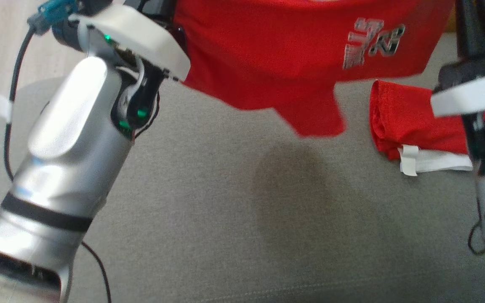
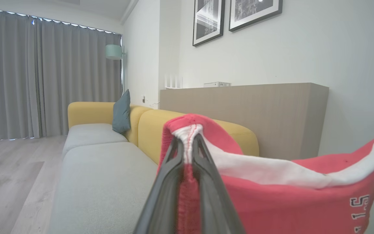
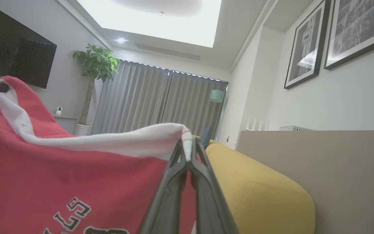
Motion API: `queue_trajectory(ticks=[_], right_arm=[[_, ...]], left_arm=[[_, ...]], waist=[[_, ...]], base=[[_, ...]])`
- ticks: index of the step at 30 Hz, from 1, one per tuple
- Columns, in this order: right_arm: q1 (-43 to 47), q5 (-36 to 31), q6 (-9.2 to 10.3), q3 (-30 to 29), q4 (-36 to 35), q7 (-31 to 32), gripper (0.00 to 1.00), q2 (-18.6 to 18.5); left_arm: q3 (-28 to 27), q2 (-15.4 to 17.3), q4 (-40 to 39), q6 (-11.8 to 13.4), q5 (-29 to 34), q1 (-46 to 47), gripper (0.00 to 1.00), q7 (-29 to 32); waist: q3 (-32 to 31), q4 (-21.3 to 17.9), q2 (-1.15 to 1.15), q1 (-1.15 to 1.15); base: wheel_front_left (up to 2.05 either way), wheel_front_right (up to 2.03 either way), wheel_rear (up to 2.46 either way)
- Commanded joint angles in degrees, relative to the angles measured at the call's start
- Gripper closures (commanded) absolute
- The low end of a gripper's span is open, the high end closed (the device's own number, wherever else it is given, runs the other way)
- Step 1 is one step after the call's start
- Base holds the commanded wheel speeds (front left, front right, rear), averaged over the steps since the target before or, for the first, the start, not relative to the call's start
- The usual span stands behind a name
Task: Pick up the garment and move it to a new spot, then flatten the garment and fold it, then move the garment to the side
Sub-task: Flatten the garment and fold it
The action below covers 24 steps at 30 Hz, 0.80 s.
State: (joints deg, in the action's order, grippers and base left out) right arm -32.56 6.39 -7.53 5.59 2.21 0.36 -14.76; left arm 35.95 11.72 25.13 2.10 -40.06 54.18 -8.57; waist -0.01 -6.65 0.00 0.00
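Hanging over the far part of the grey sofa seat, the red garment is stretched wide so it can come down flat. The left tool and the right tool each pinch its white edge at opposite ends.

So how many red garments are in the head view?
2. A red jersey hangs above the grey sofa seat; a folded red garment with white trim lies on it at right. More may be hidden.
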Motion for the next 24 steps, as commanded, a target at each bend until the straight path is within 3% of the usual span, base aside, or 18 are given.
queue_trajectory(ticks=[1,9,14,19,24], right_arm=[[1.1,-0.3,0.04,0.2,-3.3,1.2,1.00,0.6],[8.6,-0.2,0.04,-3.0,-14.3,7.4,1.00,1.5],[6.2,-0.5,0.04,-2.5,-16.9,11.5,1.00,0.8],[-4.8,0.9,0.04,0.5,-10.2,11.6,1.00,0.1],[-22.3,-0.2,0.04,5.1,5.2,6.0,1.00,-0.9]], left_arm=[[-2.2,3.0,-3.7,1.0,0.4,0.4,1.00,0.8],[-2.0,8.1,-18.7,5.1,-0.8,-7.0,1.00,7.5],[-2.8,11.2,-24.1,7.1,-0.5,-7.0,1.00,11.2],[-3.4,11.7,-19.9,5.9,-0.1,-1.1,1.00,13.0],[-4.9,11.5,-9.3,3.2,1.7,9.8,1.00,10.8]], waist=[[-0.8,0.9,0.00,0.00],[-0.9,3.0,0.00,0.00],[1.7,3.9,0.00,0.00],[7.7,3.8,0.00,0.00],[15.6,3.1,0.00,0.00]], base=[[0.00,0.00,0.00],[0.00,0.00,0.00],[0.00,0.00,0.00],[0.00,0.00,0.00],[0.00,0.00,0.00]])
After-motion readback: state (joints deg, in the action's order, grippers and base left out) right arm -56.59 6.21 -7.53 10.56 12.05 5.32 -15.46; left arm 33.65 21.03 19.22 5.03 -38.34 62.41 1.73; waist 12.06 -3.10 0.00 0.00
